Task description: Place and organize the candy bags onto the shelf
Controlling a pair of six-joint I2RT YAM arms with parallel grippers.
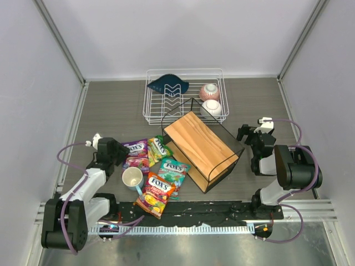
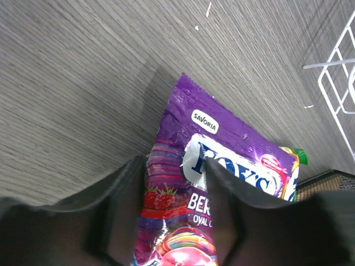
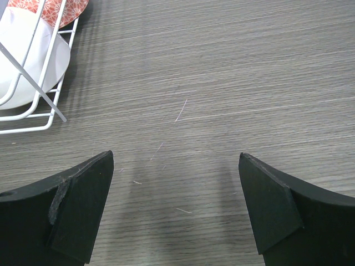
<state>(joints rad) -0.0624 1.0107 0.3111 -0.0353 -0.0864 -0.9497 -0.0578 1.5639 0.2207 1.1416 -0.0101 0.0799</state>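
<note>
Left wrist view: the left gripper (image 2: pixel 175 166) is seen lowered over the purple candy bag (image 2: pixel 233 141), its two dark fingers (image 2: pixel 125 205) set partly apart with the bag's printed face between them. The left finger is lined up along the bag's left edge and the right finger is laid over the "FOX'S" lettering. Whether the bag is actually pinched cannot be told. The bag is lying flat on the grey wood-grain counter (image 2: pixel 83 83), and a corner of the green candy bag (image 2: pixel 299 156) is seen at its right end.

From above, the purple and green bags are found side by side, left of the shelf (image 1: pixel 199 144). The teal candy bag (image 1: pixel 174 170) is placed just beside the shelf's near-left edge. The orange-red and yellow candy bag (image 1: pixel 156 193) is nearer still, partly overlapped with the teal one. A pale mug (image 1: pixel 132 178) is stood upright between the purple bag and the orange-red one. The shelf is set diagonally at the middle of the counter. Beyond it a white wire dish rack (image 1: pixel 184 70) is loaded with a dark blue item (image 1: pixel 168 85), a red patterned bowl (image 1: pixel 209 91) and a white bowl (image 1: pixel 211 107).

The right gripper (image 3: pixel 176 157) is held to the right of the shelf, its fingers spread wide over bare counter, with nothing between them.
</note>
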